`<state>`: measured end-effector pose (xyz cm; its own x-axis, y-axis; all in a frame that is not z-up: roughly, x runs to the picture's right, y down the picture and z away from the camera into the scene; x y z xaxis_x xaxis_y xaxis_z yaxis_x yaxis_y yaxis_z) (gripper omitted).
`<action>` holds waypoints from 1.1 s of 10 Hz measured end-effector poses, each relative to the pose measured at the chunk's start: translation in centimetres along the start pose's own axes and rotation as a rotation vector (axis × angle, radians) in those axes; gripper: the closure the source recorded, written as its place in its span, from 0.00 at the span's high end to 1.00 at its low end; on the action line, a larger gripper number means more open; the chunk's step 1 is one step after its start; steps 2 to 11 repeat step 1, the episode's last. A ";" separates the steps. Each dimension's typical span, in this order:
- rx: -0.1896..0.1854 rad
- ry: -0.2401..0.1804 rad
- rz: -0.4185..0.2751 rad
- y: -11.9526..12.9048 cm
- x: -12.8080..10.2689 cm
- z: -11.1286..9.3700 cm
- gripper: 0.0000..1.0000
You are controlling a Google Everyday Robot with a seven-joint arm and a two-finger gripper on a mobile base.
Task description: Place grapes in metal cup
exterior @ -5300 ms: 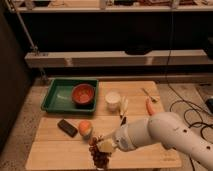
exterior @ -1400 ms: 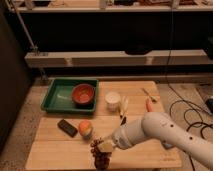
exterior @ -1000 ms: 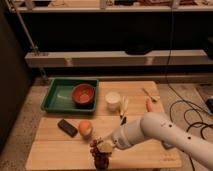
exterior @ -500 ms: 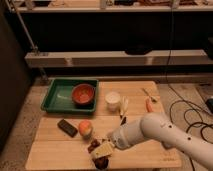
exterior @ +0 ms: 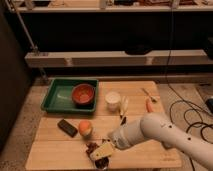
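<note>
My gripper (exterior: 101, 151) sits well above the near edge of the wooden table (exterior: 60, 152), at the end of the white arm (exterior: 165, 137) that comes in from the lower right. It is open. The grapes (exterior: 92, 148), a dark red-purple clump, lie below the gripper's tip, very close to the table's front edge. There is little table left in front of them.

Just behind the grapes stands the round orange-green fruit (exterior: 85, 128), and left of that a small dark block (exterior: 67, 127) lies flat. The near-left part of the table is bare wood, so there is open room on that side.

The metal cup (exterior: 113, 101) stands upright farther back, near the table's middle, well apart from the grapes. Between them the path runs past the fruit on one side and my arm on the other. A pale slim object (exterior: 124, 106) lies just right of the cup. An orange carrot-like piece (exterior: 149, 106) lies further right.

At back left a green tray (exterior: 56, 98) holds the orange bowl (exterior: 83, 94) in its right half.

Behind the table, a pale shelf rail (exterior: 100, 57) crosses a dark room. Cables (exterior: 187, 112) trail over the floor on the right.
</note>
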<state>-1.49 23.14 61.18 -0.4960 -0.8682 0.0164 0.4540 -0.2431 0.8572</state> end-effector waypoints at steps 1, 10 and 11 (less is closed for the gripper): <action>0.000 0.000 0.000 0.0 0.0 0.0 0.80; 0.000 0.000 0.000 0.0 0.0 0.0 0.80; 0.000 0.000 0.000 0.0 0.0 0.0 0.80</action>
